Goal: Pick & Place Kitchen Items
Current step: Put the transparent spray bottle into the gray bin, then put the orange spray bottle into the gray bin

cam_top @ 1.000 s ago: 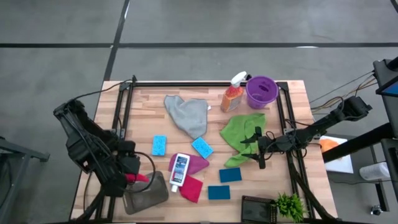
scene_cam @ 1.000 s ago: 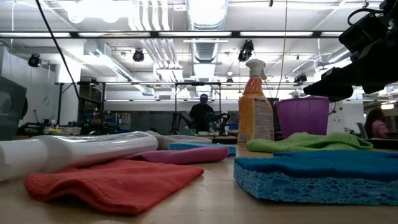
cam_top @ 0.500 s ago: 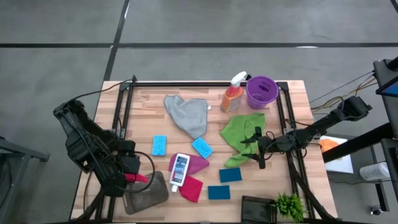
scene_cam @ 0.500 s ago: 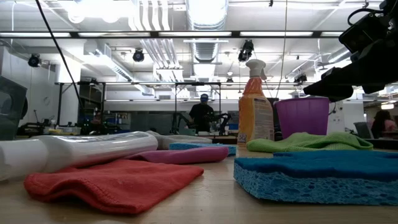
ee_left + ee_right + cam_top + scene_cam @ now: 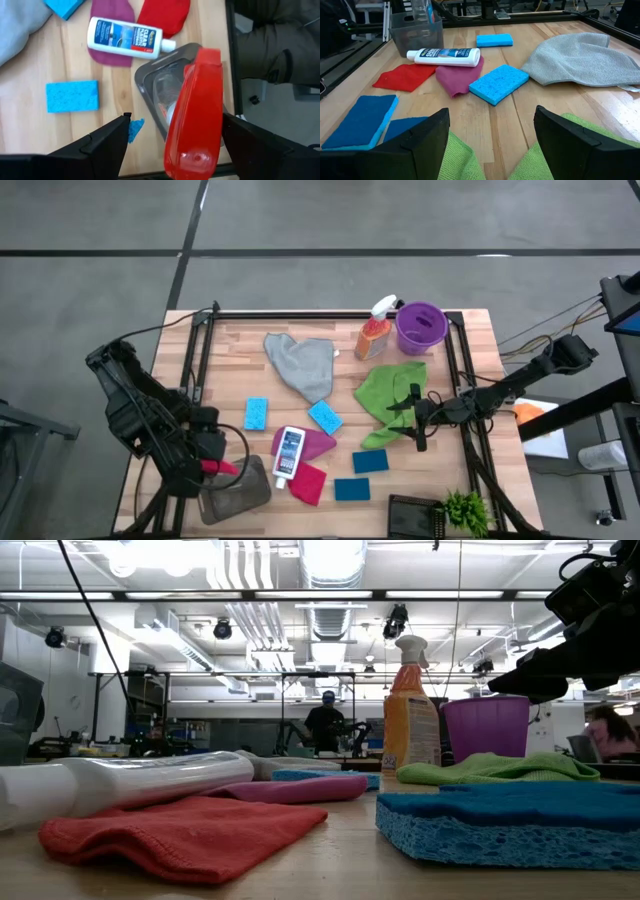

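Note:
My left gripper (image 5: 176,116) hangs open at the near left, pointing down over a grey bin (image 5: 235,488). A clear spray bottle with a red trigger head (image 5: 195,115) stands in the bin, and the head reaches up between the fingers. My right gripper (image 5: 491,112) is open and almost level, a little above the green cloth (image 5: 390,395) at the right. A white bottle (image 5: 289,452) lies on a magenta cloth (image 5: 318,444), beside a red cloth (image 5: 308,480). Several blue sponges (image 5: 325,417) and a grey cloth (image 5: 305,365) lie flat on the table. My left gripper has one finger on each side of the bottle's red trigger head (image 5: 200,75), coming from above. There is a clear gap on one side. The other finger (image 5: 250,140) stands close against the head, and I cannot tell whether it touches.
An orange spray bottle (image 5: 375,335) and a purple cup (image 5: 420,327) stand at the far right. A small green plant (image 5: 465,510) sits next to a dark tray (image 5: 415,510) at the near right. Black frame rails (image 5: 200,350) run along the table's sides. People show in the room behind.

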You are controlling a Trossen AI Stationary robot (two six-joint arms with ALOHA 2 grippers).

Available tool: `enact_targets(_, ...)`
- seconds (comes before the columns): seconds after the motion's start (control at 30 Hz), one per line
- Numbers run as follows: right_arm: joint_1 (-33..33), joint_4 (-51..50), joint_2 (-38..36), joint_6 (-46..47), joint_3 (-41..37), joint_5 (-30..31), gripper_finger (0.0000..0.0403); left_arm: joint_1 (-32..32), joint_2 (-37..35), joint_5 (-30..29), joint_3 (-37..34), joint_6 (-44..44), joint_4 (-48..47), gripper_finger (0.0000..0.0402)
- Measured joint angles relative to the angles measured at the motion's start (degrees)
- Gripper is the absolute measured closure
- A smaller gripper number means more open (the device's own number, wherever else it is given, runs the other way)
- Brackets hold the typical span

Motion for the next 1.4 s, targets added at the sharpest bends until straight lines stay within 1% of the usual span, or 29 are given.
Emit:
enact_targets(0.1, 0.01, 0.00, 0.00, 0.00, 0.00, 0.00, 0.0119, 0.29, -0.03, -0.33, 0.00, 2.61, 4.35, 0.0090)
enact_targets(0.23, 0.00, 0.02, 0.00, 0.01, 0.00, 0.00, 0.0119, 0.93, -0.03, -3.64, 0.02, 10.67, 13.91, 0.0090)
enact_targets(0.3, 0.00, 0.15, 0.02, 0.00, 0.00, 0.00, 0.0119, 1.24, -0.07, -7.73, 0.02, 15.78, 18.29, 0.0090)
enact_targets(0.43, 0.00, 0.60, 0.02, 0.00, 0.00, 0.00, 0.0119, 2.04, -0.19, -18.58, -0.43, 25.45, 26.72, 0.0090)
enact_targets(0.5, 0.02, 0.83, 0.02, 0.00, 0.00, 0.00, 0.0119, 2.53, -0.21, -23.31, -1.76, 30.45, 32.58, 0.0090)
enact_targets(0.53, 0.00, 1.02, 0.02, 0.00, 0.00, 0.00, 0.0119, 2.91, -0.21, -24.76, -2.83, 33.42, 36.39, 0.0090)
enact_targets(0.6, 0.01, 1.50, 0.02, -0.26, 0.00, -0.01, 0.0119, 3.92, -0.30, -25.29, -5.97, 40.07, 45.96, 0.0090)
enact_targets(0.67, 0.00, 2.02, 0.02, -0.60, 0.00, 0.00, 0.0119, 5.27, -0.65, -22.88, -10.27, 46.47, 56.42, 0.0090)
enact_targets(0.77, 0.00, 3.20, 0.02, -1.45, 0.00, -0.01, 0.0119, 8.79, -1.56, -14.18, -17.96, 53.06, 72.29, 0.0090)
enact_targets(0.87, 0.01, 5.51, 0.02, -2.86, 0.00, -0.02, 0.0119, 14.45, -2.97, -5.27, -25.46, 54.91, 85.04, 0.0090)
enact_targets(0.93, 0.02, 7.39, 0.02, -3.98, 0.00, -0.02, 0.0119, 18.81, -4.31, -3.01, -29.10, 54.66, 89.41, 0.0090)
enact_targets(1.0, 0.00, 8.90, 0.02, -5.01, 0.00, -0.41, 0.0119, 24.13, -5.60, -2.70, -31.15, 53.41, 91.37, 0.0090)
enact_targets(1.07, 0.02, 9.83, 0.02, -5.44, 0.00, -0.82, 0.0119, 29.60, -6.46, -2.24, -31.67, 51.36, 91.35, 0.0090)
enact_targets(1.1, 0.01, 10.06, 0.02, -5.56, 0.00, -0.81, 0.0119, 32.74, -6.59, -1.03, -31.67, 50.29, 91.28, 0.0090)
enact_targets(1.23, 0.02, 11.05, 0.02, -5.64, 0.00, -0.30, 0.0119, 43.86, -6.51, 8.27, -31.42, 47.42, 88.13, 0.0090)
enact_targets(1.3, 0.00, 12.27, 0.02, -6.43, 0.00, 1.28, 0.0119, 48.03, -6.49, 10.43, -31.17, 47.09, 87.19, 0.0090)
enact_targets(1.4, -0.04, 13.01, 0.02, -9.87, 1.10, 4.55, 0.0119, 52.07, -6.81, 10.79, -31.23, 48.17, 86.62, 0.0090)
